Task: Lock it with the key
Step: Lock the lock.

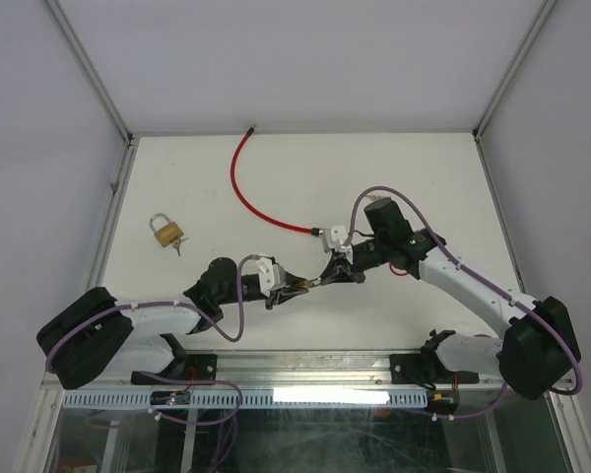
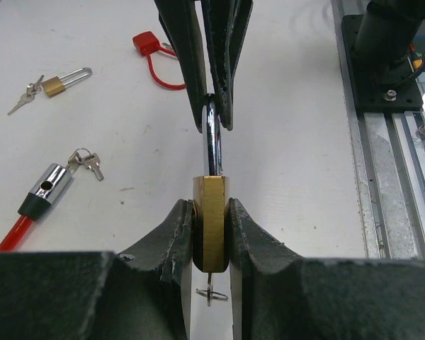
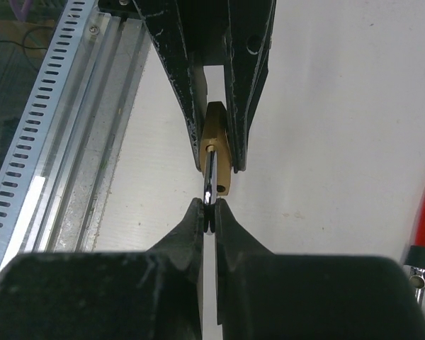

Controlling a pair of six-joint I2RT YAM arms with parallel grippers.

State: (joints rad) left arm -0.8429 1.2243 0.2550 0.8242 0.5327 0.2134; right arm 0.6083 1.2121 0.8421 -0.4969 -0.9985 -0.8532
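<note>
Near the front middle of the white table (image 1: 394, 168), the overhead view shows your two arms meeting tip to tip. The left gripper (image 1: 297, 287) and the right gripper (image 1: 330, 277) hold a brass padlock with a chrome shackle (image 1: 311, 283) between them. Well to the left lies a second brass padlock (image 1: 164, 231), and a red cable lock (image 1: 244, 187) curves across the far half.

From the left wrist, your left gripper's fingers (image 2: 176, 237) are clamped on the flat sides of the brass body. The right gripper pinches the shackle above it. A small silver key (image 2: 212, 292) on a ring shows just under the body. The padlock is edge-on, so you cannot tell whether it is latched. A bunch of keys (image 2: 86, 163) lies beside the cable lock's chrome head.

From the right wrist, your right gripper's fingers (image 3: 193, 230) are closed on the shackle, with the left gripper gripping the brass beyond. Any stamp on the brass is too small to read.
</note>
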